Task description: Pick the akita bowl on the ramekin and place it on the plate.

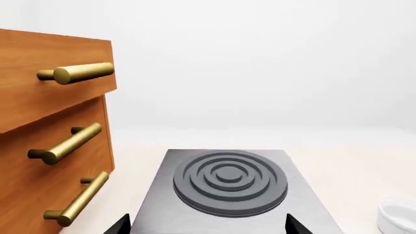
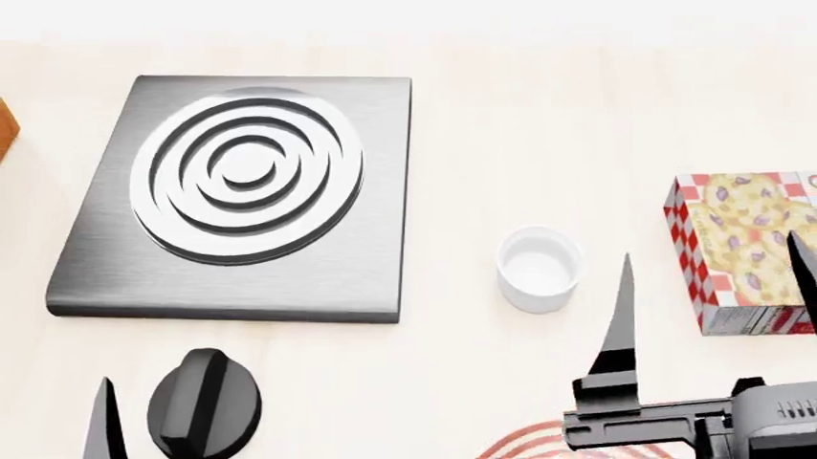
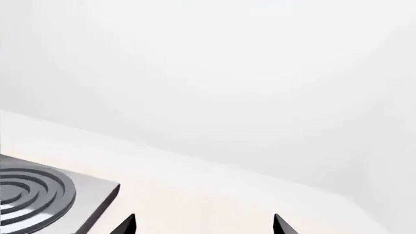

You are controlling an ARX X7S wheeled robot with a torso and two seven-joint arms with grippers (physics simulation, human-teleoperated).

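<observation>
Head view: ramekin point(image 2: 538, 268) stands empty between burner point(image 2: 245, 189) and box point(image 2: 740, 251); plate point(image 2: 537, 443) rim peeks beside the right gripper point(image 2: 710, 277), fingers apart (bowl unseen). Left wrist alone shows drawers point(image 1: 55, 131); left gripper point(image 1: 206, 223) spread. Right wrist: burner corner.

Two dark pincer tips point(image 1: 206, 225) stand apart over a grey hob point(image 1: 231, 183) on the pale surface point(image 1: 351, 161), brass-handled wooden drawers point(image 1: 52, 131) beside it, the ramekin point(image 1: 398, 217) at the edge.
</observation>
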